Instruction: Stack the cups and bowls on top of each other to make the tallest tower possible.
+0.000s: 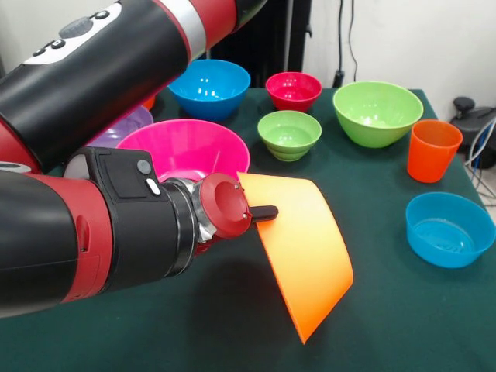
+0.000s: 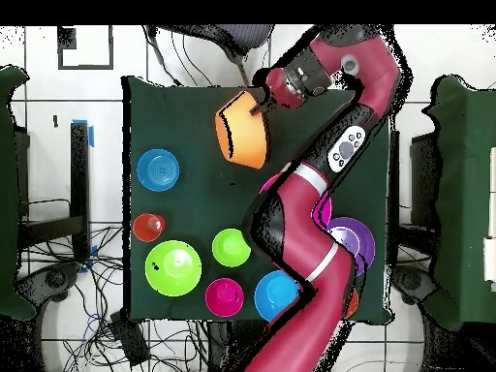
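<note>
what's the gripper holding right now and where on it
The gripper holds the large orange bowl by its rim, lifted and tipped on its side.

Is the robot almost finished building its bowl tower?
No, it has barely begun. Nothing looks stacked yet: the green bowls, red bowl, blue bowls and orange cup each sit alone on the table. Right now the gripper holds the big orange bowl tilted in the air beside the pink bowl. Nearly all the stacking is left.
</note>
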Motion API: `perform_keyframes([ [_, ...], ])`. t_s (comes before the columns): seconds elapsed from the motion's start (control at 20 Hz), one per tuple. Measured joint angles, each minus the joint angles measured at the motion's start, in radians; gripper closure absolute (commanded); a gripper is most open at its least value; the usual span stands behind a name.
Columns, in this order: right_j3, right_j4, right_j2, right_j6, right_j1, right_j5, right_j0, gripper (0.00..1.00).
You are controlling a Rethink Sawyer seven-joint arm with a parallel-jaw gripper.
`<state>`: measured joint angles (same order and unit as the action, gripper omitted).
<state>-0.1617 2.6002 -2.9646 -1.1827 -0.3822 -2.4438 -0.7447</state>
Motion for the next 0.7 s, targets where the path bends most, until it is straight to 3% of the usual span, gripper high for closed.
perform_keyframes([
  [0.7,0.000,0.022,-0.022,0.000,-0.006,0.000,0.000,1.00],
])
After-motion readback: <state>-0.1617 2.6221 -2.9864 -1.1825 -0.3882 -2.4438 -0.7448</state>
